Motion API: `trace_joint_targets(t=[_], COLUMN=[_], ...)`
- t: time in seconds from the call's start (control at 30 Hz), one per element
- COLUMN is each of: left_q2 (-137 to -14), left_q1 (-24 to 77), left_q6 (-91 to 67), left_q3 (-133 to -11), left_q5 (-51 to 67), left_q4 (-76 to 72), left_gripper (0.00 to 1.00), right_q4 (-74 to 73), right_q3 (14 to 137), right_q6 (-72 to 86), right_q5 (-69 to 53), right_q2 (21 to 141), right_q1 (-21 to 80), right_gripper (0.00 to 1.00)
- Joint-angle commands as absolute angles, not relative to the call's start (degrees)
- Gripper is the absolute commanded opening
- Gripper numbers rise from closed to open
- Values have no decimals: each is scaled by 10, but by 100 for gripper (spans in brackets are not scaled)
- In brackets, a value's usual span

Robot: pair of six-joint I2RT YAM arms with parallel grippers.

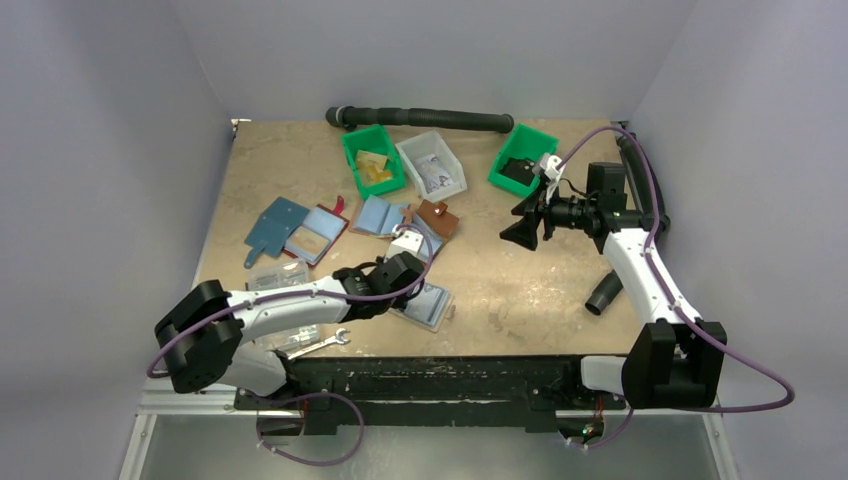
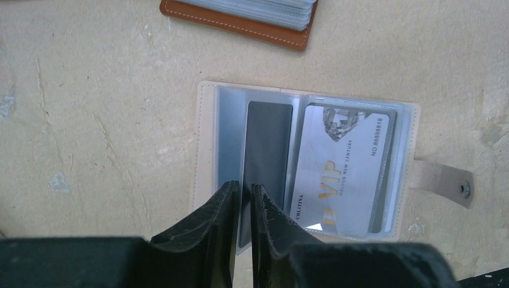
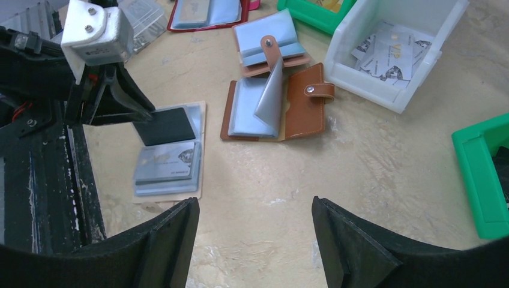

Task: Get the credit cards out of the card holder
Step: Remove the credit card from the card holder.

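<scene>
The card holder [image 2: 204, 150] lies open and flat on the tabletop [image 2: 108, 120], close to the near edge. In the top view it sits at 6 o'clock from the brown wallets [image 1: 436, 216]. Its clear sleeves face up. In the left wrist view the dark grey card [image 2: 269, 138] fills the left sleeve and the pale VIP card [image 2: 342, 174] the right one, just beside each other. The holder's strap [image 2: 444, 183] with its snap sticks out at 3 o'clock.

The left tool [image 2: 242, 191] comes in from 6 o'clock in that view. Its jaws are drawn narrow, with only a thin slit between them, and are set over the near left edge of the dark grey card. Whether the fingers [image 2: 216, 228] pinch the card or its sleeve, or merely stand on either side of it, I cannot tell. In the right wrist view the dark grey card lies at the 12 o'clock end of the holder. The left tool's fingertips are down at its 9 o'clock edge, and the VIP card is at 6 o'clock from it.

The right tool [image 3: 255, 222] hangs in the air well apart from the holder, jaws wide, with bare tabletop showing between them. In the top view it is at 2 o'clock from the holder.

In the right wrist view a white bin [image 3: 360, 84] with more pale cards stands at 1 o'clock and a green bin [image 3: 474, 174] at 3 o'clock. In the top view a wrench [image 1: 320, 345] lies at 8 o'clock from the holder, beside the left arm
</scene>
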State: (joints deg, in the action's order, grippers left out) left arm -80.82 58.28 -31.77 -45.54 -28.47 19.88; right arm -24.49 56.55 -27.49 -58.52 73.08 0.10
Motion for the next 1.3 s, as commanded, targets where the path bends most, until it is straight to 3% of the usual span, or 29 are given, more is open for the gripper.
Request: trace_joint_targets(t=[0.0, 0.37, 0.53, 0.8, 1.1, 1.27], left_q2=[-769, -708, -696, -699, -697, -687], left_q1=[548, 474, 446, 432, 424, 422], left_q6=[-307, -333, -346, -356, -363, -374], left_q3=[-418, -335, -310, -296, -285, -272], left_q5=[-208, -68, -18, 11, 6, 11], left_q4=[131, 24, -17, -33, -40, -57], left_gripper=[16, 15, 21, 22, 1, 0], right_q4=[-247, -250, -249, -250, -249, -250], right_q3=[589, 589, 589, 588, 588, 587], right_q6=[-284, -286, -286, -286, -282, -277], right_q5=[-603, -605, -605, -608, -613, -616], right_q2=[722, 721, 720, 719, 721, 727], right_q1=[2, 2, -4, -4, -4, -4], right_gripper=[77, 77, 77, 77, 77, 77])
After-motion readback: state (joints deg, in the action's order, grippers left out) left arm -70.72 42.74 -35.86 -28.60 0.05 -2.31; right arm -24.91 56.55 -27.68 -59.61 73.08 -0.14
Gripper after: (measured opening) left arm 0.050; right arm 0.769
